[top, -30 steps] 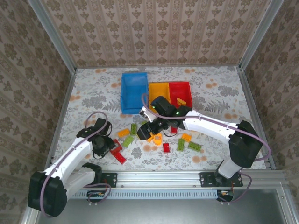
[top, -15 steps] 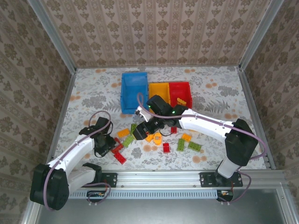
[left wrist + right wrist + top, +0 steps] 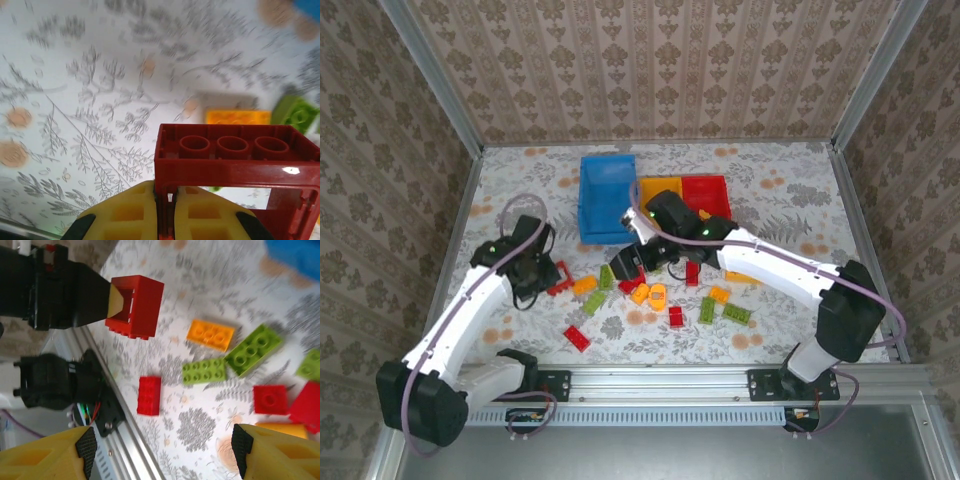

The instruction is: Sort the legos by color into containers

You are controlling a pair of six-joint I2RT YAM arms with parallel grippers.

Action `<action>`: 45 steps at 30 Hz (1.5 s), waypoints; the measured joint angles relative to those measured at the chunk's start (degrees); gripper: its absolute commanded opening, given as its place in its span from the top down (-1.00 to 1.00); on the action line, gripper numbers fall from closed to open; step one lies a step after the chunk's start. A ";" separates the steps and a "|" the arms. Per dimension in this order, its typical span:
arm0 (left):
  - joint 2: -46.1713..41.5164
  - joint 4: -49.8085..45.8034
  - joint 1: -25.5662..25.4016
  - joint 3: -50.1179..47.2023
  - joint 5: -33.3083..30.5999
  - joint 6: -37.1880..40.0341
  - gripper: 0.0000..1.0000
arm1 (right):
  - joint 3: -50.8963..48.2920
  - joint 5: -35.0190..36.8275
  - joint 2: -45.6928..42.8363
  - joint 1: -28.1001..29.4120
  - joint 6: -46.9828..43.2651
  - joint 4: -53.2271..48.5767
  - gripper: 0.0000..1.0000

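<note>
One red lego [image 3: 235,167], left hand [image 3: 165,202] tight.

We see three open rectangular plastic bins in a row: a larger blue bin [image 3: 584,200], then a smaller yellow-orange bin [image 3: 658,181] and a smaller red bin [image 3: 706,179] with one orange-yellow brick [image 3: 707,214] inside. A red hollow frame brick [image 3: 235,170] hangs pinched by one wall in the left gripper [image 3: 165,195]. The other small red, green and orange studded bricks [image 3: 707,310] lie scattered loose in front of the bins.
</note>
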 measured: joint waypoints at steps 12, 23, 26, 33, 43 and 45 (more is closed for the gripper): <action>31.06 0.35 -4.20 32.68 -4.24 12.26 1.00 | 2.86 9.81 -1.66 -5.70 4.76 1.55 -0.49; 56.65 0.63 -4.20 60.37 -5.55 20.37 0.99 | 2.89 13.20 -1.66 -8.33 6.73 1.40 -0.51; 61.42 0.81 -4.20 64.65 -5.33 21.27 0.99 | 3.37 13.81 -1.53 -8.33 6.69 1.36 -0.51; 69.75 1.38 -4.17 70.79 -4.42 21.81 0.97 | 5.38 14.64 -1.20 -8.39 6.64 1.49 -0.51; 71.43 2.51 -3.89 70.05 -0.74 21.62 0.55 | 0.96 17.92 -3.78 -10.03 7.34 -0.42 -0.51; 71.43 2.95 -3.74 69.20 -0.02 21.57 0.48 | -1.97 18.82 -5.92 -11.15 8.15 -1.92 -0.52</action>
